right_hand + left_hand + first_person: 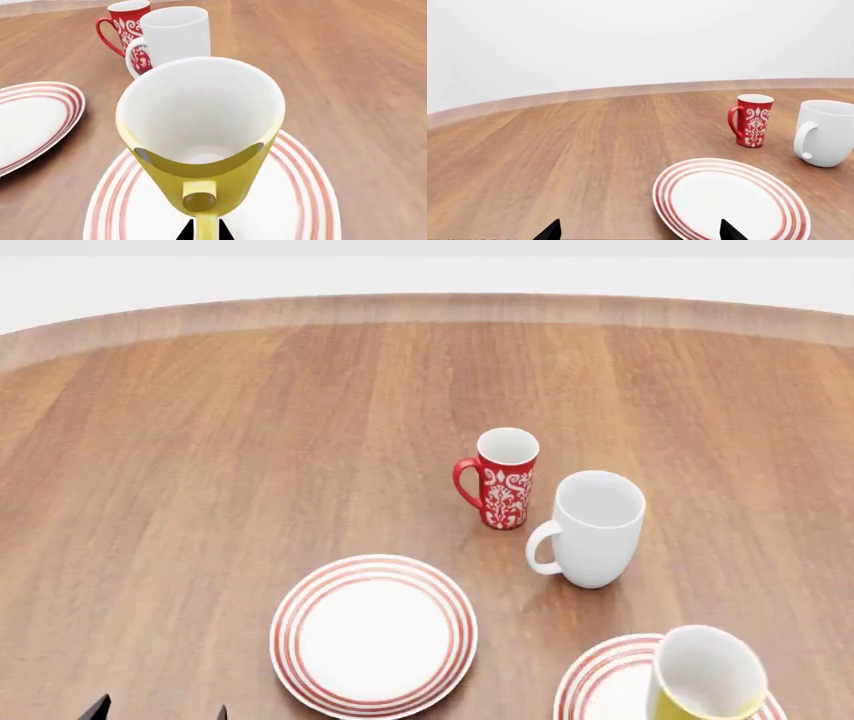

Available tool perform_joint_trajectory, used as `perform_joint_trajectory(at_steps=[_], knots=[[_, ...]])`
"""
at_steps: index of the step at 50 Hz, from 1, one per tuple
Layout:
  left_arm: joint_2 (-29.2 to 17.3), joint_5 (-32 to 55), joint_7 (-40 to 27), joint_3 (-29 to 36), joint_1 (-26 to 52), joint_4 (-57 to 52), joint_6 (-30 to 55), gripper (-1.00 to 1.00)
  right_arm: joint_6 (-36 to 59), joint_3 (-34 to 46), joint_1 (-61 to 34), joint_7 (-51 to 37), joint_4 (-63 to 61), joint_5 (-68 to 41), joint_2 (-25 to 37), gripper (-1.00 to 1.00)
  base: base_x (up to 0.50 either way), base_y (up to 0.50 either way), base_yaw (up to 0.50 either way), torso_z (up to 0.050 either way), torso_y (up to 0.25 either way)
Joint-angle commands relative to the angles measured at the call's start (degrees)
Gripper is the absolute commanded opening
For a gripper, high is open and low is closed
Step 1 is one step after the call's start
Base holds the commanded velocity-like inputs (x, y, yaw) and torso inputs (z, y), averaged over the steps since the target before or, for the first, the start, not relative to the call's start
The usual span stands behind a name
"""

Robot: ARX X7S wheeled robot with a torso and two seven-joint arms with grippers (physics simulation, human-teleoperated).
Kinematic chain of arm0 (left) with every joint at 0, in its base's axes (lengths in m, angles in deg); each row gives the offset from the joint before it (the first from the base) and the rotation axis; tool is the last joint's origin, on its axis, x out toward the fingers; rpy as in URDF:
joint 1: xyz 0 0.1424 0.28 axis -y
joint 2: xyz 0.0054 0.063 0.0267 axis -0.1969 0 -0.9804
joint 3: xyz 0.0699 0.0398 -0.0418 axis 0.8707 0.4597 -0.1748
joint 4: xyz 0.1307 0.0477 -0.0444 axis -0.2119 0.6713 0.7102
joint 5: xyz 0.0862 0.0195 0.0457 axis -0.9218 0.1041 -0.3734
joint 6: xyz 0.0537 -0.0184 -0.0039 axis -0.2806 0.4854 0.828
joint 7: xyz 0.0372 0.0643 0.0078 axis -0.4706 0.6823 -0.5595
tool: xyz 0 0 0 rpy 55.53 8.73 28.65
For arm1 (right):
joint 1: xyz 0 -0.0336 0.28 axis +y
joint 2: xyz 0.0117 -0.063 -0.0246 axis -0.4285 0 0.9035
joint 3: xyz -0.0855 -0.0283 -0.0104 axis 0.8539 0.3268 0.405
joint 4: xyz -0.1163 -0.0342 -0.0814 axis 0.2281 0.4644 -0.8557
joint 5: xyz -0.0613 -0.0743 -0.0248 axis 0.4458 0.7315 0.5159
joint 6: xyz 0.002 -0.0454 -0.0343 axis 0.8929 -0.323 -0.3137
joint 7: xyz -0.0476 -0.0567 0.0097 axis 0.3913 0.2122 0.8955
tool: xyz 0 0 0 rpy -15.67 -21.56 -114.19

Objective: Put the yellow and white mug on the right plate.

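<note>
Nearest, at the table's near edge toward the right corner: the yellow and white mug [705, 676] over the right plate [601, 685], mouth up, handle turned back toward the robot. Seems seated on or just above the plate's white centre; contact with the plate not visible, so cannot tell which. Judged nearly done: mug brought over the correct plate, with only setting down (if not already down), releasing and drawing the arm away left.

Right gripper [205, 231] barely shown, two dark fingertips flanking the handle [201, 210] low in the right wrist view, apparently pinched on it. Arm itself out of sight in the head view, presumably low and behind the mug.

Left gripper [639, 232] idle at the near edge toward the left, fingertips spread well apart, holding nothing, aimed across the left plate [374, 635].

Farther in, toward the table's middle: the white mug [590, 528], upright, handle facing left. Just beyond and close beside it, the red patterned mug [502, 478]. Past those, bare wood up to the far edge [427, 310].
</note>
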Motion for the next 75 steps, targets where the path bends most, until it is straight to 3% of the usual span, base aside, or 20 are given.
perform_joint_trajectory(at_steps=[1, 19, 39, 40, 52, 67, 75], knots=[[-0.2, 0.5, -0.2, 0.0, 0.0, -0.3, 0.3, 1.00, -1.8, 0.7, -3.1, 1.9, 6.3, 1.2, -1.4, -1.00, 0.00, 0.00, 0.00, 0.000, 0.000], [-0.5, 0.6, -0.5, 0.3, 0.1, -0.4, 0.2, 1.00, -7.7, 0.7, -8.9, 4.9, 22.4, 3.0, -4.0, -1.00, 0.00, 0.00, 0.00, 0.000, 0.001], [-0.7, 0.7, -0.7, 0.8, 0.2, -0.1, -0.1, 1.00, -7.7, 0.7, -8.7, 4.3, 22.4, 3.2, -4.0, -1.00, 0.00, 0.00, 0.00, 0.000, 0.000], [-0.7, 0.8, -0.6, 0.8, 0.2, -0.1, -0.1, 1.00, -7.6, 0.7, -8.4, 4.2, 21.9, 3.2, -3.9, 1.00, 0.00, 0.00, 0.00, 0.000, 0.000], [-0.8, 0.9, -0.8, 1.1, 0.3, -0.1, -0.2, 1.00, -6.1, -0.5, -6.1, 2.5, 16.7, 1.6, -3.1, 1.00, 0.00, 0.00, 0.00, 0.000, 0.000], [-1.0, 1.1, -1.0, 1.2, 0.3, -0.2, -0.2, 1.00, 1.5, -2.3, 5.9, -5.8, -16.0, -1.8, 3.3, 1.00, 0.00, 0.00, 0.00, 0.000, 0.000], [-1.0, 1.3, -1.1, 1.3, 0.5, 0.1, -0.4, 1.00, -1.2, -6.1, 10.7, -3.1, -24.6, -7.7, 4.1, 1.00, 0.00, 0.00, 0.00, 0.000, 0.000]])
